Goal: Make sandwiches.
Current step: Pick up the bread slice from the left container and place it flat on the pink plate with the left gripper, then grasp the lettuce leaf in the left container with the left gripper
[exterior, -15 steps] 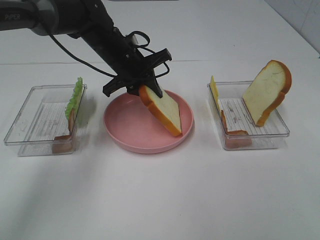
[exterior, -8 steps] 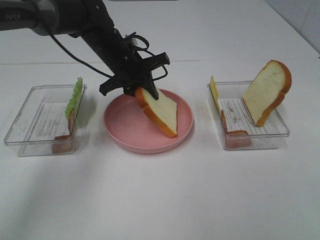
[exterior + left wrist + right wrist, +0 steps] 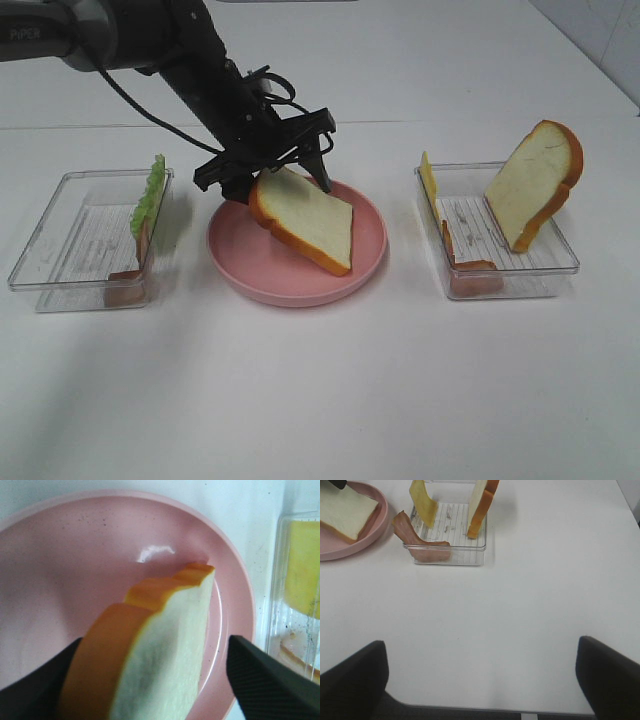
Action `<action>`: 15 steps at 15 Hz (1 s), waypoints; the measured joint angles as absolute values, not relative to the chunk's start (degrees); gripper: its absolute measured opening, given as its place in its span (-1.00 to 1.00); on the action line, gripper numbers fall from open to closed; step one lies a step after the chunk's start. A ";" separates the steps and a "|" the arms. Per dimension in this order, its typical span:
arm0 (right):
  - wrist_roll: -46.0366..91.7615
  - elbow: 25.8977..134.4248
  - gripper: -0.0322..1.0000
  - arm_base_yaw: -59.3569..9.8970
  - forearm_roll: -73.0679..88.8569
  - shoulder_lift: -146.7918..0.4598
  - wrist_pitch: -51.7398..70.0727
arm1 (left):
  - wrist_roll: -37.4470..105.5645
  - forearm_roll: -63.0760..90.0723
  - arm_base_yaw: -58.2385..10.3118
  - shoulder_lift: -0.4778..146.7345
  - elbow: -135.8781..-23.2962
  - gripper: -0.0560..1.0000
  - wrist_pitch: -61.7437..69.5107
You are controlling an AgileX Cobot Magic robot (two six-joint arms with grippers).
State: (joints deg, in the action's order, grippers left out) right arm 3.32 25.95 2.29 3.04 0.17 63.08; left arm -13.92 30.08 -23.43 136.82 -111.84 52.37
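A white bread slice (image 3: 305, 215) with an orange-brown crust lies tilted on the pink plate (image 3: 300, 295), its upper end still leaning on one finger. My left gripper (image 3: 277, 182) stands open around that end. In the left wrist view the slice (image 3: 165, 650) rests against one finger (image 3: 30, 690), and a gap separates it from the other finger (image 3: 270, 680). My right gripper (image 3: 480, 680) hangs open over bare table, well short of the right tray (image 3: 447, 560). It does not show in the exterior view.
The right tray (image 3: 500, 285) holds an upright bread slice (image 3: 535, 185), a yellow cheese slice (image 3: 428, 180) and bacon (image 3: 470, 270). The left tray (image 3: 60, 290) holds green lettuce (image 3: 150, 195) and bacon (image 3: 130, 280). White table stretches in front.
My left gripper has opened and drawn back slightly to the left. The bread slice it held upright has tipped down flatter onto the plate. The right gripper has not changed.
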 joint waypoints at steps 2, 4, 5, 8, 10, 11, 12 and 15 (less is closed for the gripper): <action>3.32 25.95 0.96 2.29 3.04 0.17 63.08 | -13.92 29.51 -23.43 136.82 -111.84 0.66 53.00; 3.32 25.95 0.96 2.29 3.04 0.17 63.08 | -13.92 29.22 -23.43 136.82 -111.84 0.69 54.89; 3.32 25.95 0.96 2.29 3.04 0.17 63.08 | -13.92 29.22 -23.43 136.82 -111.84 0.69 55.52; 3.32 25.95 0.96 2.29 3.04 0.17 63.08 | -13.92 27.50 -23.43 136.82 -112.47 0.70 57.64; 3.32 25.95 0.96 2.29 3.04 0.17 63.08 | -15.30 24.06 -23.43 136.82 -115.62 0.70 60.96; 3.32 25.95 0.96 2.29 3.04 0.17 63.08 | -17.59 21.66 -23.43 136.82 -117.74 0.70 63.48; 3.32 25.95 0.96 2.29 3.04 0.17 63.08 | -19.77 19.19 -23.43 136.82 -120.21 0.70 66.63; 3.32 25.95 0.96 2.29 3.04 0.17 63.08 | -22.80 16.62 -23.43 136.54 -129.26 0.70 69.16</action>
